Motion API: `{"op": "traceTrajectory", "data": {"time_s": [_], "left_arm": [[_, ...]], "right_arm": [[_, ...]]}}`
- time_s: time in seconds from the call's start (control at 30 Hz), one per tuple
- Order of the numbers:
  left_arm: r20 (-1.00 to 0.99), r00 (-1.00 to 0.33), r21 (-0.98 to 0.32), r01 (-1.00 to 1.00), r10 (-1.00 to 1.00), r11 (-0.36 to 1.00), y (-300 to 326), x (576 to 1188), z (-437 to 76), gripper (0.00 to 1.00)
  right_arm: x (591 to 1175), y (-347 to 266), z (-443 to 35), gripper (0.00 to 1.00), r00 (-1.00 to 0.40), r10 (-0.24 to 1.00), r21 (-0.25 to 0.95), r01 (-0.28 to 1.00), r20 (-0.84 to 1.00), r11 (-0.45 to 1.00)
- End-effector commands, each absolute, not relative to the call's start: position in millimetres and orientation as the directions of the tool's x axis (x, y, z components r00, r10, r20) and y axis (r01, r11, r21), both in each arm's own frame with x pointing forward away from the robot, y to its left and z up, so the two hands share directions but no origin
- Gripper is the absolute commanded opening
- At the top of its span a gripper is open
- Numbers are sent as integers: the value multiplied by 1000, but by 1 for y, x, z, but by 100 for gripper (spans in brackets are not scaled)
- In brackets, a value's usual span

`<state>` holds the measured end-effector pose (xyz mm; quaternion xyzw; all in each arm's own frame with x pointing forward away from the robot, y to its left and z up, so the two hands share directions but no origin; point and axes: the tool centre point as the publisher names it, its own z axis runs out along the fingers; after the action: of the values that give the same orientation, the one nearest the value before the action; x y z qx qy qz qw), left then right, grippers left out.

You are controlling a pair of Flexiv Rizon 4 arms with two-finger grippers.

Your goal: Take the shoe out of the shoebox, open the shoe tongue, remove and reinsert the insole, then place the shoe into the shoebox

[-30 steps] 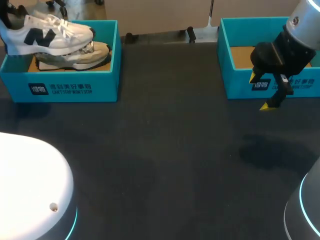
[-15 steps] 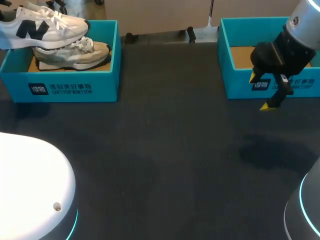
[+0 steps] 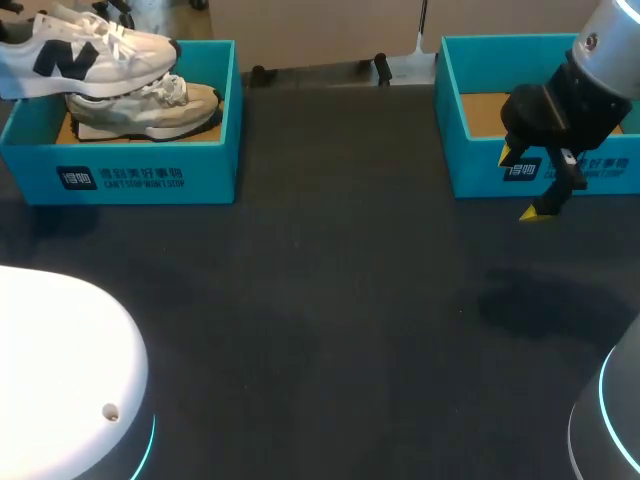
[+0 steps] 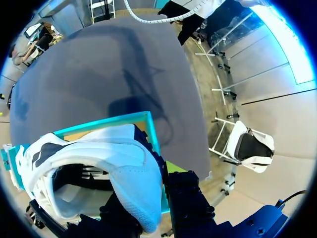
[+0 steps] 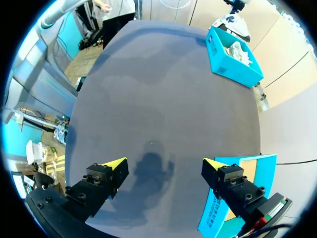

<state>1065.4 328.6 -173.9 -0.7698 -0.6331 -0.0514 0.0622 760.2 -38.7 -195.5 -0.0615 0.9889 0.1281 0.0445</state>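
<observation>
A white shoe (image 3: 90, 55) with a dark logo hangs tilted just above the left teal shoebox (image 3: 130, 165), at the table's far left. In the left wrist view my left gripper (image 4: 151, 213) is shut on the heel of the white shoe (image 4: 99, 163); one yellow tip shows beside the heel. The shoebox rim (image 4: 151, 129) lies below the shoe. My right gripper (image 3: 533, 185) hangs open and empty in front of the right shoebox (image 3: 480, 170). In the right wrist view the right gripper (image 5: 163, 163) has only bare table between its fingers.
A second, beige shoe (image 3: 150, 108) lies inside the left shoebox. The right shoebox (image 5: 233, 198) shows a bare cardboard floor. The arm bases (image 3: 60, 370) (image 3: 610, 420) stand at the near corners. Dark tabletop (image 3: 330, 280) stretches between the boxes.
The white shoe has risen and shifted to the left, out of the left shoebox, then held still. The right arm has not moved.
</observation>
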Motion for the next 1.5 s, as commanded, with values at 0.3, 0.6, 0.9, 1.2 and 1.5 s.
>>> {"op": "traceTrajectory", "data": {"time_s": [0.3,0.6,0.9,1.2,1.5], "left_arm": [[188,183,12,982,965,-189,285,1014,-144,0],[222,148,45,986,964,-162,242,980,-141,0],[217,142,35,988,966,-153,200,943,-136,0],[226,122,27,991,967,-131,156,906,-135,0],[223,126,23,991,967,-135,102,871,-138,0]], "right_arm": [[761,-37,-197,100,-989,-110,244,-132,-102,961],[761,-37,-197,100,-989,-110,244,-132,-102,961],[761,-37,-197,100,-989,-110,244,-132,-102,961],[761,-37,-197,100,-989,-110,244,-132,-102,961],[761,-37,-197,100,-989,-110,244,-132,-102,961]]}}
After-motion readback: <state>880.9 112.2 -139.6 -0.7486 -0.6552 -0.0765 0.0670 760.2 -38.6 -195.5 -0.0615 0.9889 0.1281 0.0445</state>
